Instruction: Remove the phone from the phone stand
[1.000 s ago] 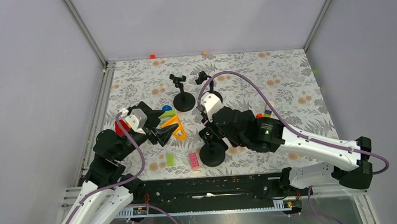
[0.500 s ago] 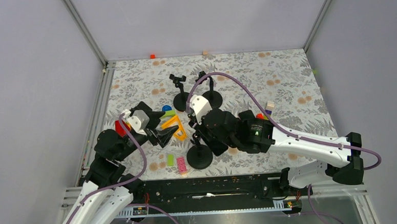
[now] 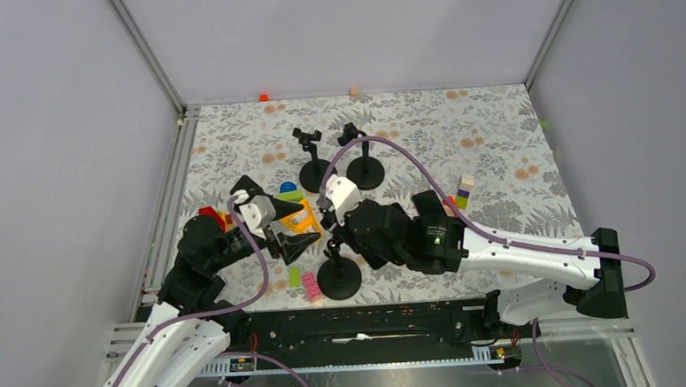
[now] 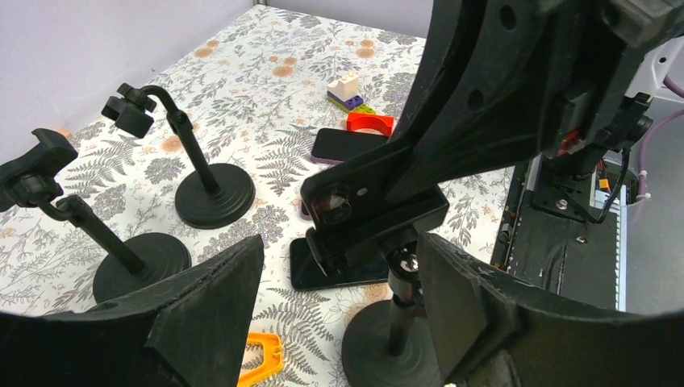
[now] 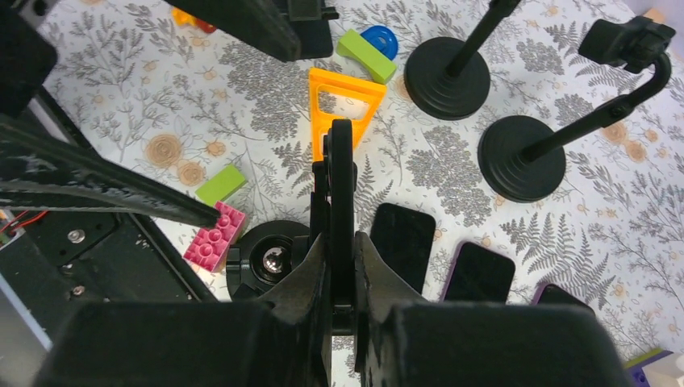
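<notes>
Since a second ago, our right gripper (image 5: pixel 340 242) has dragged the black round-based phone stand (image 3: pixel 340 280) toward 8 o'clock. It stays clenched on that stand's black clamp head. Our left gripper (image 4: pixel 340 258) hangs released at the stand's 10 o'clock. We judge the phones rigid, slick and light: pinch their side edges.

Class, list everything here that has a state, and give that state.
left gripper, open and empty
right gripper, shut on the near stand's clamp head
near stand, upright
far stands, upright, clamps empty
phones, flat on the table
</notes>
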`<action>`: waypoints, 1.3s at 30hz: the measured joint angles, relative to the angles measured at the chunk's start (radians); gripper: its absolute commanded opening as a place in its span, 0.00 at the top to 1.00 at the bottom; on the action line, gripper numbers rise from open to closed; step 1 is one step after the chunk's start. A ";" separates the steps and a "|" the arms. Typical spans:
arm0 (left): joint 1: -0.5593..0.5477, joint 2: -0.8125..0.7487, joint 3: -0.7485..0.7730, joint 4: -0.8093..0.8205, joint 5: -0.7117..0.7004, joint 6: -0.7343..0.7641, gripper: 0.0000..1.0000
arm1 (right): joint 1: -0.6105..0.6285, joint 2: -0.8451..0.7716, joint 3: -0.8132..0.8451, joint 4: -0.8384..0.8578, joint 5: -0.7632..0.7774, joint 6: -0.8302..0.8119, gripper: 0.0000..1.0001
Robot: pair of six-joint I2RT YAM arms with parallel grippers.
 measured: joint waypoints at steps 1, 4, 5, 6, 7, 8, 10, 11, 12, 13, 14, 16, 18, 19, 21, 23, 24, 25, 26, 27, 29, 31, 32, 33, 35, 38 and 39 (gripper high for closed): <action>0.000 0.000 0.000 0.000 0.005 0.002 0.25 | 0.007 0.000 0.000 0.000 0.000 0.002 1.00; 0.000 0.000 -0.002 0.002 0.015 0.003 0.25 | 0.026 0.003 0.000 0.004 0.001 0.002 1.00; 0.000 0.000 -0.004 0.003 0.018 0.005 0.25 | 0.030 0.004 0.000 0.006 0.003 0.002 1.00; 0.000 0.000 -0.008 0.004 0.022 0.008 0.25 | 0.032 0.006 0.000 0.008 0.010 0.001 1.00; 0.000 0.000 -0.012 0.004 0.027 0.011 0.24 | 0.032 0.009 0.000 0.011 0.017 0.001 1.00; 0.000 0.000 -0.018 0.005 0.037 0.018 0.24 | 0.033 0.011 0.000 0.013 0.024 0.001 1.00; 0.000 0.000 -0.029 0.003 0.053 0.028 0.24 | 0.033 0.013 0.001 0.014 0.039 0.002 1.00; 0.000 0.000 -0.035 0.002 0.061 0.035 0.24 | 0.035 0.014 0.001 0.013 0.051 0.005 1.00; -0.001 0.000 -0.039 0.001 0.066 0.040 0.24 | 0.037 0.015 0.001 0.014 0.061 0.008 1.00; -0.005 0.001 -0.042 -0.001 0.070 0.047 0.24 | 0.038 0.015 0.001 0.013 0.073 0.014 1.00; -0.009 0.002 -0.044 0.000 0.072 0.053 0.24 | 0.039 0.015 0.001 0.013 0.080 0.017 1.00; -0.027 0.006 -0.048 0.000 0.070 0.064 0.23 | 0.040 0.016 0.001 0.011 0.099 0.026 1.00; -0.063 0.019 -0.053 0.000 0.058 0.075 0.23 | 0.040 0.017 0.001 0.006 0.122 0.036 1.00; -0.080 0.025 -0.055 0.000 0.050 0.080 0.22 | 0.040 0.018 0.002 0.003 0.132 0.040 1.00; -0.125 0.047 -0.056 0.000 0.020 0.090 0.19 | 0.042 0.022 0.010 -0.013 0.145 0.051 1.00; -0.164 0.072 -0.056 0.001 -0.013 0.100 0.18 | 0.043 0.029 0.016 -0.026 0.161 0.065 1.00; -0.182 0.084 -0.056 0.002 -0.033 0.103 0.18 | 0.045 0.033 0.021 -0.031 0.169 0.072 1.00; -0.204 0.098 -0.061 0.011 -0.061 0.105 0.17 | 0.045 0.035 0.024 -0.036 0.176 0.079 1.00; -0.219 0.107 -0.068 0.021 -0.084 0.106 0.17 | 0.047 0.036 0.026 -0.037 0.181 0.087 1.00; -0.233 0.116 -0.076 0.032 -0.111 0.107 0.17 | 0.047 0.037 0.026 -0.038 0.185 0.093 1.00; -0.251 0.130 -0.094 0.045 -0.158 0.106 0.17 | 0.049 0.037 0.026 -0.041 0.190 0.105 1.00; -0.265 0.145 -0.107 0.058 -0.209 0.104 0.18 | 0.050 0.037 0.027 -0.045 0.196 0.115 1.00; -0.272 0.155 -0.107 0.066 -0.237 0.103 0.19 | 0.051 0.037 0.027 -0.046 0.199 0.119 1.00; -0.276 0.164 -0.107 0.078 -0.259 0.101 0.20 | 0.052 0.037 0.027 -0.047 0.202 0.122 1.00; -0.284 0.181 -0.107 0.101 -0.299 0.092 0.22 | 0.052 0.037 0.027 -0.049 0.208 0.129 1.00; -0.297 0.200 -0.107 0.129 -0.332 0.076 0.25 | 0.051 0.037 0.027 -0.052 0.221 0.140 1.00; -0.299 0.206 -0.107 0.137 -0.336 0.069 0.26 | 0.052 0.037 0.027 -0.052 0.225 0.143 1.00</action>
